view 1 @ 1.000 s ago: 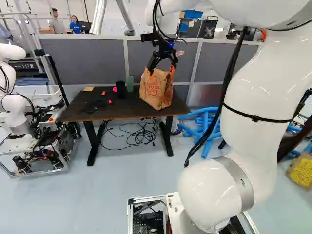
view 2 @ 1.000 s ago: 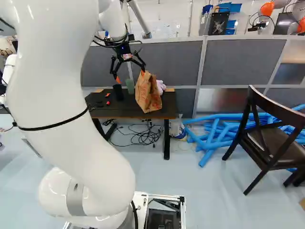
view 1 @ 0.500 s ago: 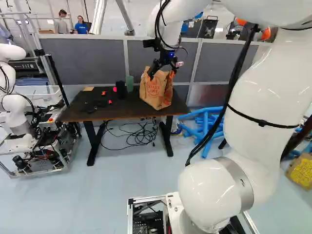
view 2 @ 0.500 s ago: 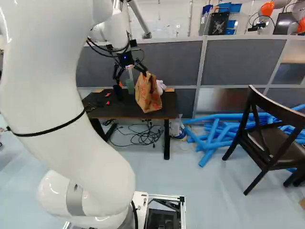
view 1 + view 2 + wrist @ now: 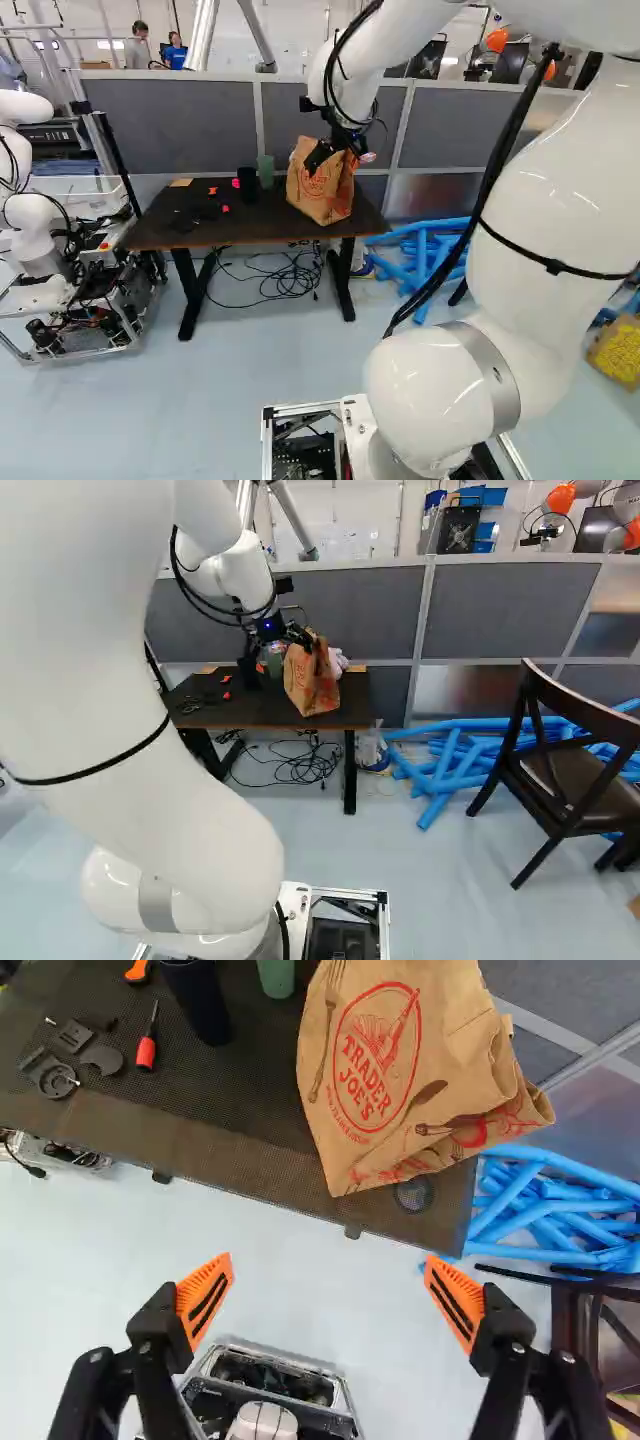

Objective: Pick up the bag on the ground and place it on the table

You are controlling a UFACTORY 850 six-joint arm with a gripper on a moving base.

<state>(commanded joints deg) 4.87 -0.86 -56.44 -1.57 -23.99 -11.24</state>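
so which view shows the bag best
Wrist view: the bag is large, nothing in front, though cut off at one edge. Left base view: small, gripper overlapping its upper part. Right base view: small, angled.

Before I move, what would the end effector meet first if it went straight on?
Probably the floor, seen between the fingertips of the open end effector. The front edge of the table lies close to that line and depth is unclear, so it might clip that first.
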